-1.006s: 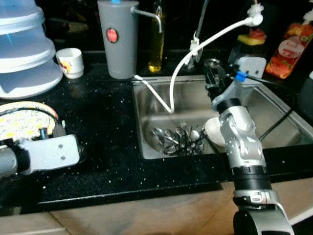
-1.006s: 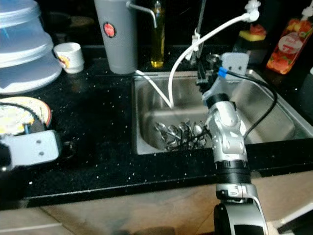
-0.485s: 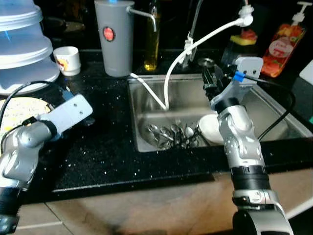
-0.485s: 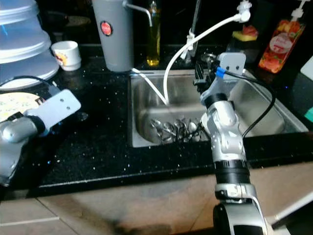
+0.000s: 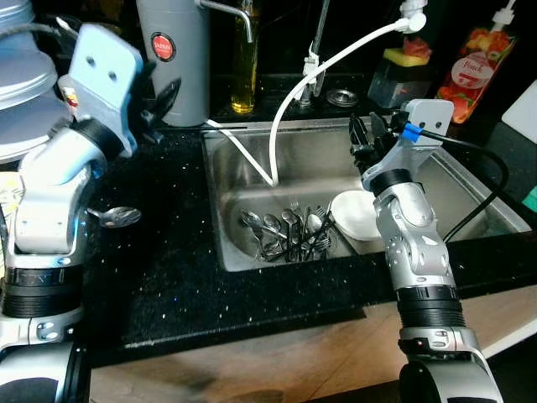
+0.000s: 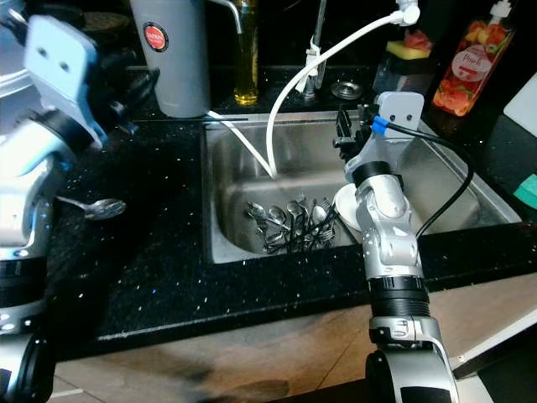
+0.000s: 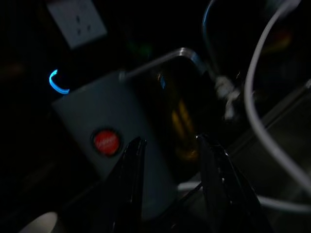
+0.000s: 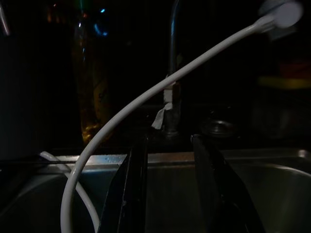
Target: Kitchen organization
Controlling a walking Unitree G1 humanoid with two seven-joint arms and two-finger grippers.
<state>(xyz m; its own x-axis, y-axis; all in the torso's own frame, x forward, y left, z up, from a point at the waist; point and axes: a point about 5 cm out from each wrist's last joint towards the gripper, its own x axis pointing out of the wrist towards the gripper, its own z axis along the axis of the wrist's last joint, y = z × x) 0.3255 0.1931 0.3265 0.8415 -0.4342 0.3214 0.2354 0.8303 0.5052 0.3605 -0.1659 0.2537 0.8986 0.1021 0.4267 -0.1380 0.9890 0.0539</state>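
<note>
Up goes the left arm: half a second ago it lay low across the black counter point(image 5: 168, 277), and now the left gripper point(image 5: 159, 105) is raised and aimed at the grey dispenser point(image 5: 174, 59), just short of it. In its wrist view the fingers point(image 7: 130, 179) stand spread with nothing between them, the dispenser's round red label off to the left, outside the left finger, and the oil bottle point(image 7: 180, 116) just beyond the gap. A spoon point(image 5: 117, 217) now lies uncovered on the counter, below and behind that gripper, beside the arm's elbow. The camera has also swung, so the whole scene sits further left than before.

Meanwhile the right gripper point(image 5: 366, 138) holds its post over the right part of the steel sink point(image 5: 470, 180), much as it was. Its fingers point(image 8: 131, 194) are parted and empty, pointing across the basin at the tap. The white hose point(image 8: 160, 92) arcs right in front of them, running down into the sink. Below that gripper, toward the robot, a white bowl point(image 5: 357, 214) rests in the basin, touching the heap of cutlery point(image 5: 285, 233) beside it.
</note>
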